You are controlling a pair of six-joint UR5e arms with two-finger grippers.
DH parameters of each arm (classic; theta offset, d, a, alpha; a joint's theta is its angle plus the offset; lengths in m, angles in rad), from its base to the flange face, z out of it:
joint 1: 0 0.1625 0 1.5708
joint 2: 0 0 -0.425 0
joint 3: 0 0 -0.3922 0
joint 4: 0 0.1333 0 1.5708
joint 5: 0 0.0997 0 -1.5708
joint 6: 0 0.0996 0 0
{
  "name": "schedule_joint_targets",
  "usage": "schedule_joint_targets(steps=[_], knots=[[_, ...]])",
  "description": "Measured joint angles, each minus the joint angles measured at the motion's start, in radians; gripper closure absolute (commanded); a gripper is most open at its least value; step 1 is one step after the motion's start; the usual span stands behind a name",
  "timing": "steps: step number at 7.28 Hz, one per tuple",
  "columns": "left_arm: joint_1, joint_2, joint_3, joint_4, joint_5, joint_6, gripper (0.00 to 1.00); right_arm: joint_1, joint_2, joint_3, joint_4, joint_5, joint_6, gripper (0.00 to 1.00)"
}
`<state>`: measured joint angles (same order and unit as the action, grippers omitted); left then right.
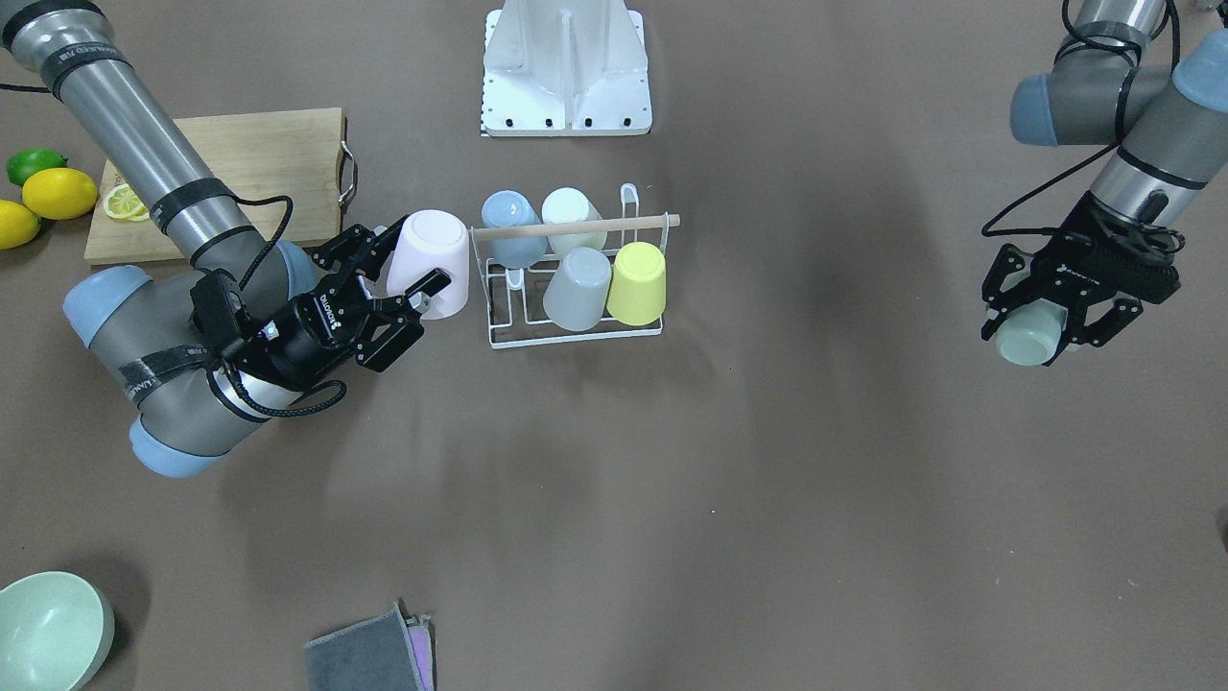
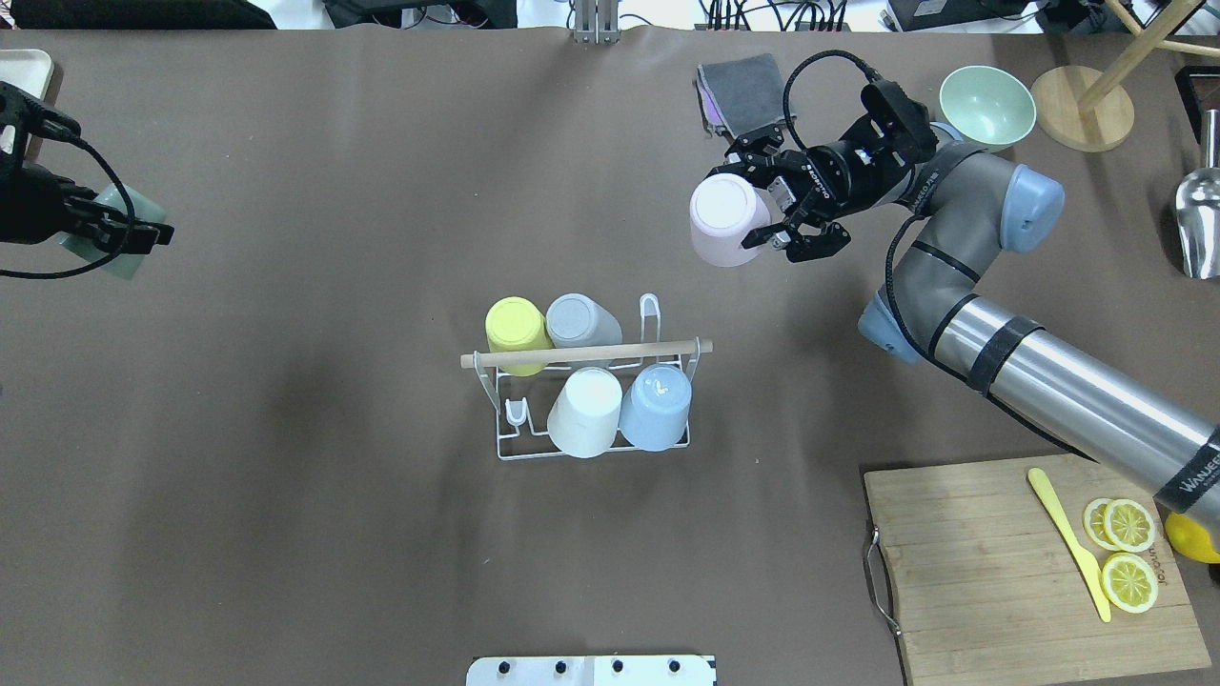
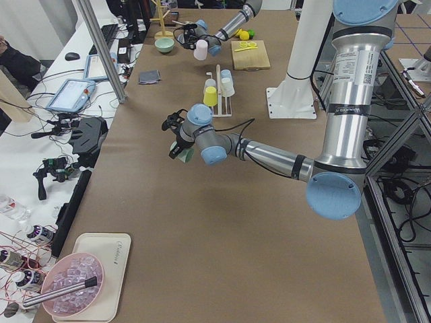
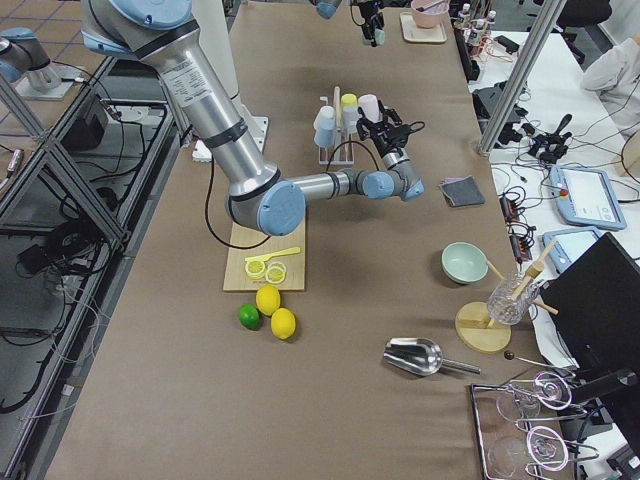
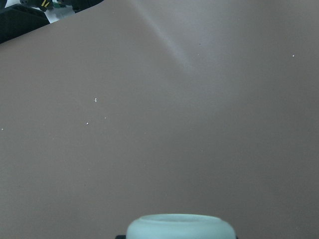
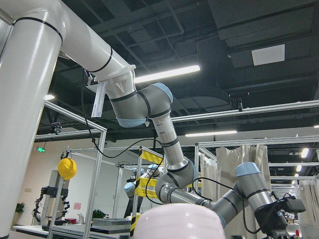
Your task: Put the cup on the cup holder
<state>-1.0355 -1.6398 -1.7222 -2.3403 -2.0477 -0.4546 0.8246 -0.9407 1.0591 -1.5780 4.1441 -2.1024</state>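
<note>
Pink cup [image 1: 429,261]: base up, clamped in right gripper [image 1: 411,261], near rack [image 1: 503,321], not yet on a prong. Green cup [image 1: 1027,342]: grasped by left gripper [image 1: 1048,334], well apart. Four cups [image 1: 636,283] racked already; two placements apparently left.

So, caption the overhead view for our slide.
Right pincer holds a pink cup beyond the rack of four cups.

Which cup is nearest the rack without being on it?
The pink cup, gripped in the right arm's fingers close to the cup holder; the pale green cup is far off.
</note>
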Motion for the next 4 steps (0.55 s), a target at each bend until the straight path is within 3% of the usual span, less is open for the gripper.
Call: schedule_joint_targets(steps=[4], knots=[[0.001, -0.005, -0.045, 0.097, -0.009, 0.001, 1.0, -0.06, 0.032, -0.005, -0.033, -0.001, -0.021, 0.76]])
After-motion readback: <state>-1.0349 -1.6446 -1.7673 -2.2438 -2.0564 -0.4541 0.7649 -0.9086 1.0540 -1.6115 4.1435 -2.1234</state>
